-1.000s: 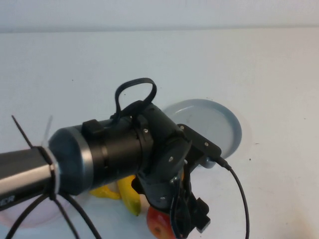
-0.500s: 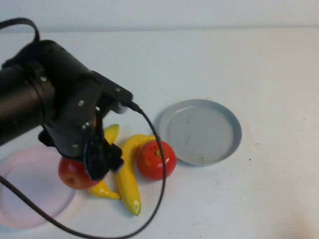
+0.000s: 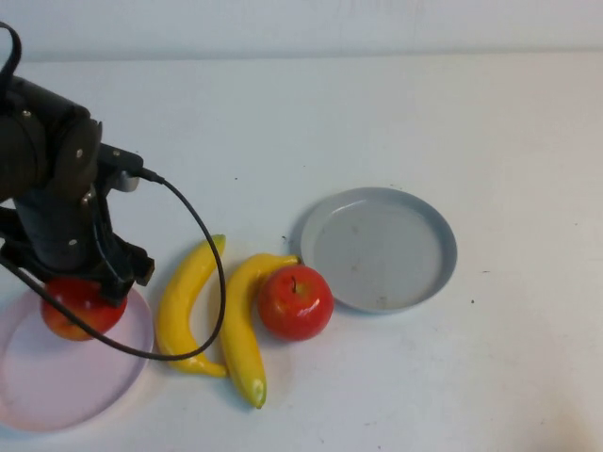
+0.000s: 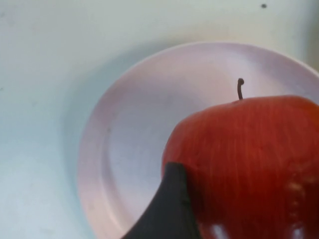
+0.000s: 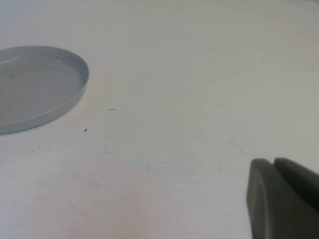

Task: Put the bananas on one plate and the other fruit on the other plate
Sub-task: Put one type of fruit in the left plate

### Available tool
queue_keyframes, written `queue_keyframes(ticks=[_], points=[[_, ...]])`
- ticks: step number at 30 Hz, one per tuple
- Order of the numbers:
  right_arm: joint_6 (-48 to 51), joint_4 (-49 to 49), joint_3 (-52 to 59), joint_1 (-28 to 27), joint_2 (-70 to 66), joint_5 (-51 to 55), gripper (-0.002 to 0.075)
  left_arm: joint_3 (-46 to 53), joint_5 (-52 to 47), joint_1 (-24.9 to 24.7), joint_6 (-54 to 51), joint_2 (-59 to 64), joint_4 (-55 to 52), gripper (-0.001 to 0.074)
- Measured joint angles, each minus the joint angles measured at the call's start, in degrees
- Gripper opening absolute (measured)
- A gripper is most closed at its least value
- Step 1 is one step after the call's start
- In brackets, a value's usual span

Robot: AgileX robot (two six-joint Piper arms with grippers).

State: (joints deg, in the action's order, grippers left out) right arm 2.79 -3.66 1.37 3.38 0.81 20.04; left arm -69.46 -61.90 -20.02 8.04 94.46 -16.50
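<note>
Left gripper (image 3: 80,292) now carried leftward, grasping one apple (image 3: 80,306) over the pink plate (image 3: 57,386) at the table's near left corner, second apple (image 3: 295,301) beside two bananas (image 3: 212,315), grey-blue plate (image 3: 377,250) mid-table, right gripper (image 5: 284,199) clenched nearby.

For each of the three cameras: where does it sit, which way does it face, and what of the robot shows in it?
High view: raised on the robot's side, angled down at the table; left gripper carrying an apple over the pink plate.
Left wrist view: on the left arm, looking down on that apple and pink plate; one finger shows.
Right wrist view: the shut right gripper, grey-blue plate, also in the high view.
</note>
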Motion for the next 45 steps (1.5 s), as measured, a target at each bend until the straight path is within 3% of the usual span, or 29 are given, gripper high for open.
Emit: queue_keyframes(ticks=[5,10,20,33,38,45], points=[[0.00,0.00,0.00,0.00,0.00,0.00,-0.0015,0.00,0.81,0.35,-4.05,1.54,4.26,0.0594],[0.00,0.00,0.00,0.00,0.00,0.00,-0.0016,0.00,1.00,0.35,-4.59,2.89,3.86,0.0666],[0.00,0.00,0.00,0.00,0.00,0.00,-0.0015,0.00,1.59,-0.08,-0.77,-0.84,0.60,0.0669],[0.00,0.00,0.00,0.00,0.00,0.00,-0.0015,-4.19,7.30,-19.21,-9.75,-3.38,10.97,0.0669],[0.00,0.00,0.00,0.00,0.00,0.00,-0.0016,-5.39,7.90,-22.67,-12.53,-0.27,11.32,0.0669],[0.00,0.00,0.00,0.00,0.00,0.00,-0.0015,-5.39,9.34,-23.72,-14.39,2.61,12.55,0.0669]])
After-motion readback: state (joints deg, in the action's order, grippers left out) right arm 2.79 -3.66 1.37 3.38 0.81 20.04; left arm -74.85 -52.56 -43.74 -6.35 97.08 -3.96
